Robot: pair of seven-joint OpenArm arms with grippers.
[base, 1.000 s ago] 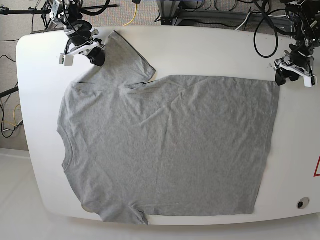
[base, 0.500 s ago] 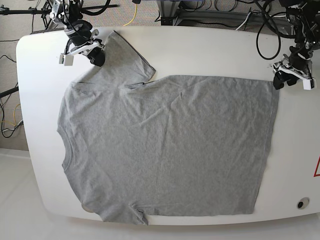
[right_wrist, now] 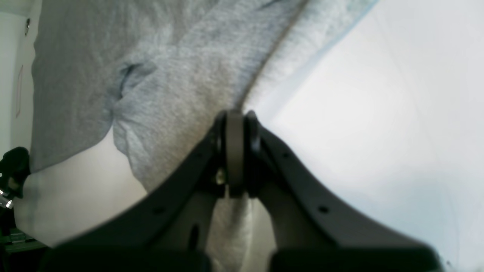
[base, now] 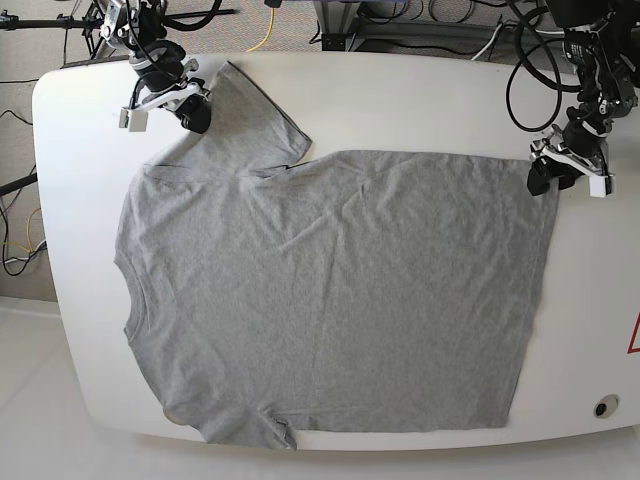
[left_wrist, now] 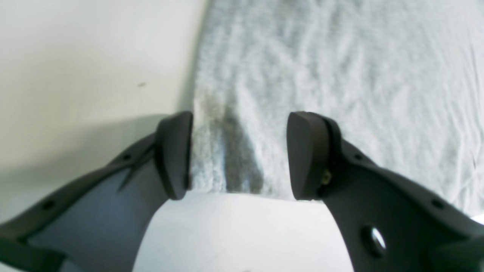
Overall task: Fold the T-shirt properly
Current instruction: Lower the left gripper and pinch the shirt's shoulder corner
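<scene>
The heather-grey T-shirt point(base: 330, 290) lies spread flat on the white table point(base: 420, 100), collar toward the left and hem toward the right. My right gripper point(base: 197, 118) sits at the far-left sleeve; in the right wrist view its fingers point(right_wrist: 236, 151) are pressed together on the sleeve's edge, with the shirt fabric point(right_wrist: 181, 75) stretching away beyond them. My left gripper point(base: 545, 180) is at the far-right hem corner. In the left wrist view the left gripper point(left_wrist: 240, 155) is open, its fingers astride the corner of the shirt point(left_wrist: 340, 56) just above the tabletop.
Cables and arm mounts crowd the floor past the table's far edge. A red marking point(base: 634, 335) and a small round hole point(base: 601, 407) sit near the right edge. The shirt's lower sleeve reaches the front edge of the table.
My left gripper has moved leftward, from beside the hem corner to over it. The right gripper and the shirt have stayed put.
</scene>
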